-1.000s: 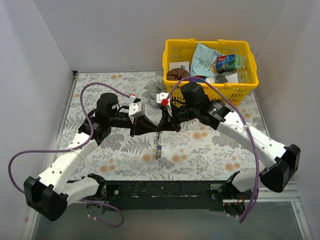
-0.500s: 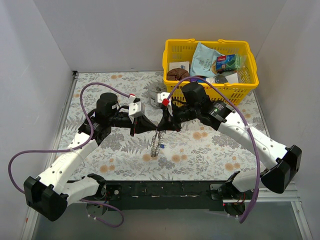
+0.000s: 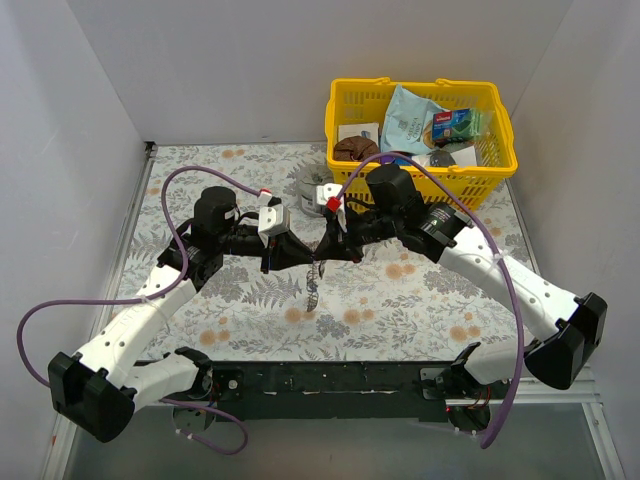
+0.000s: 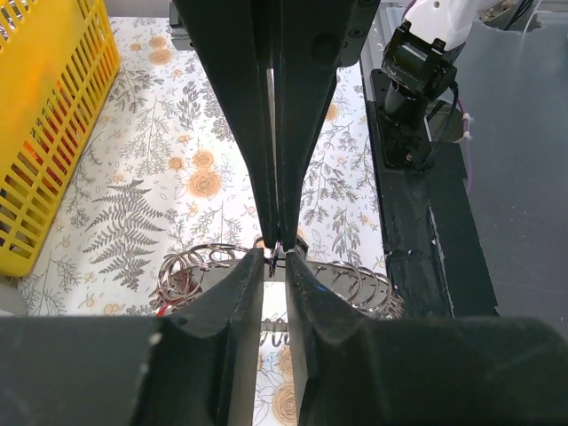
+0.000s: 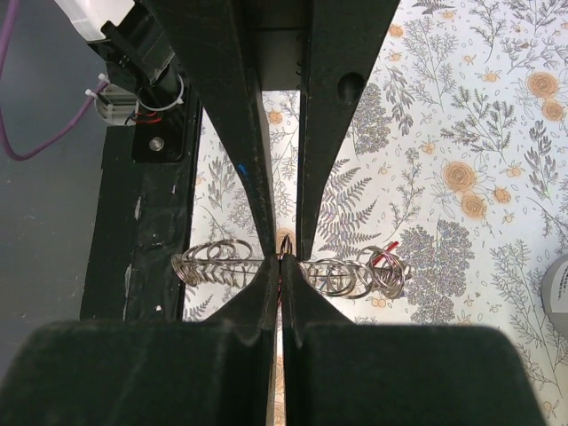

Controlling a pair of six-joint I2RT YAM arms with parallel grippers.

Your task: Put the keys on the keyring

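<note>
The keyring (image 3: pixel 312 285) hangs as a limp silvery strand of rings and small keys from where my two grippers meet above the middle of the table. My left gripper (image 3: pixel 310 258) comes in from the left, and its fingers are closed to a narrow gap on a loop of the strand. My right gripper (image 3: pixel 323 254) comes in from the right, its fingers pressed together on the same spot. In the left wrist view the rings (image 4: pixel 346 282) spread to both sides of my left gripper (image 4: pixel 276 257). In the right wrist view the rings (image 5: pixel 213 262) flank my right gripper (image 5: pixel 281 259).
A yellow basket (image 3: pixel 420 180) with packets stands at the back right, and also shows in the left wrist view (image 4: pixel 53 133). A grey tin cup (image 3: pixel 308 185) stands just behind the grippers. The black base rail (image 3: pixel 330 380) runs along the near edge.
The strand's lower end has swung slightly left and risen a little. Both arms have hardly moved.
</note>
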